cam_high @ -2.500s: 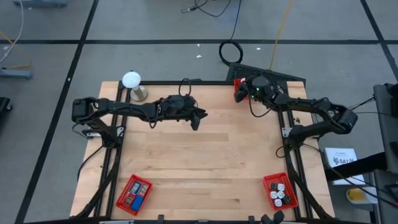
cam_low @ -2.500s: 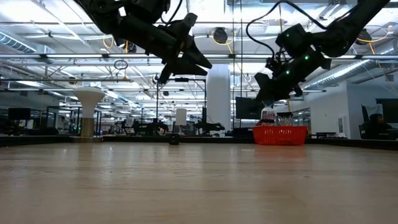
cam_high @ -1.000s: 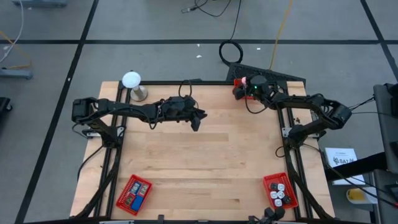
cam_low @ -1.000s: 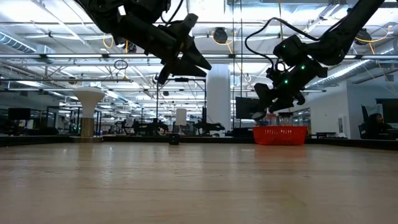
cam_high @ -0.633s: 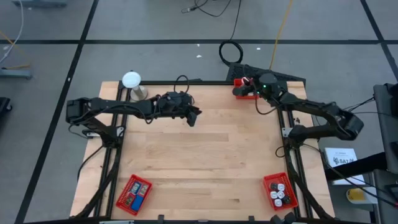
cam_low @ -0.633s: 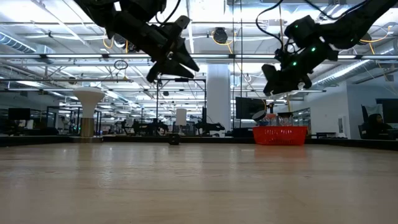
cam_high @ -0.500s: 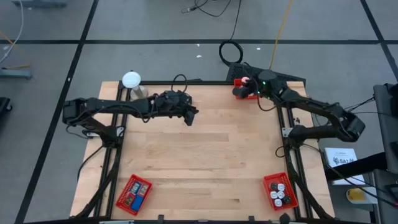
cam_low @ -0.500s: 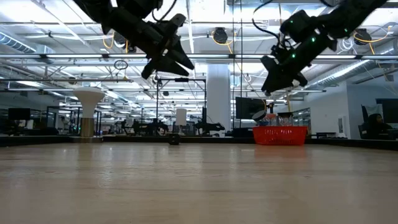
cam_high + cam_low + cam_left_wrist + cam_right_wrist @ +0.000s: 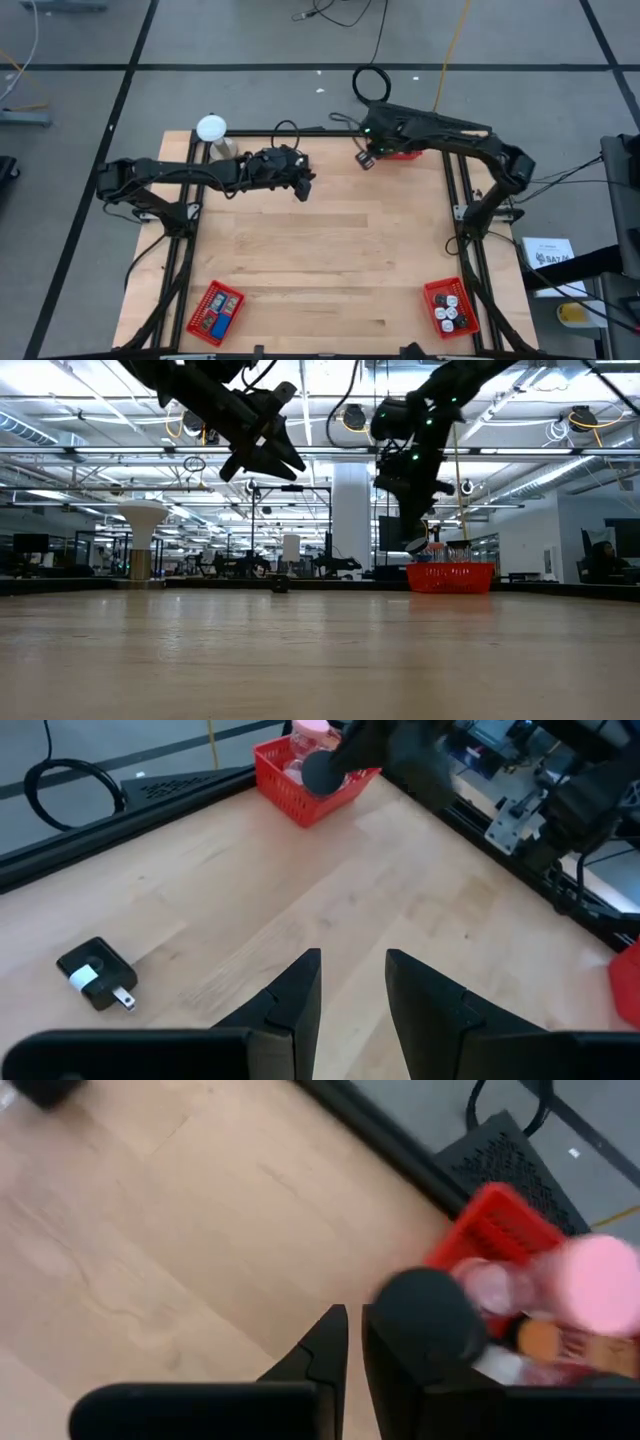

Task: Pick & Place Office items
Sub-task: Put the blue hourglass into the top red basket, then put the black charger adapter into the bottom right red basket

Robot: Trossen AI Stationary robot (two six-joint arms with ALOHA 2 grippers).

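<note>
No readable writing. Right gripper [image 9: 352,1342] jaws nearly together, empty, beside far red basket [image 9: 398,152] holding pink round piece [image 9: 602,1283]. Left gripper [image 9: 352,982] jaws apart, empty, above desk [image 9: 330,260].

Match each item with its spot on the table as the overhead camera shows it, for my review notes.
Items:
1. white ball on a metal stand
2. red mesh basket of blue and red blocks
3. red mesh basket of black and white round pieces
4. red mesh basket with a pink-topped piece

Places in the high view:
A. lower right corner
B. top edge, right of centre
C. top left corner
D. lower left corner

Pairs: 1-C, 2-D, 3-A, 4-B
</note>
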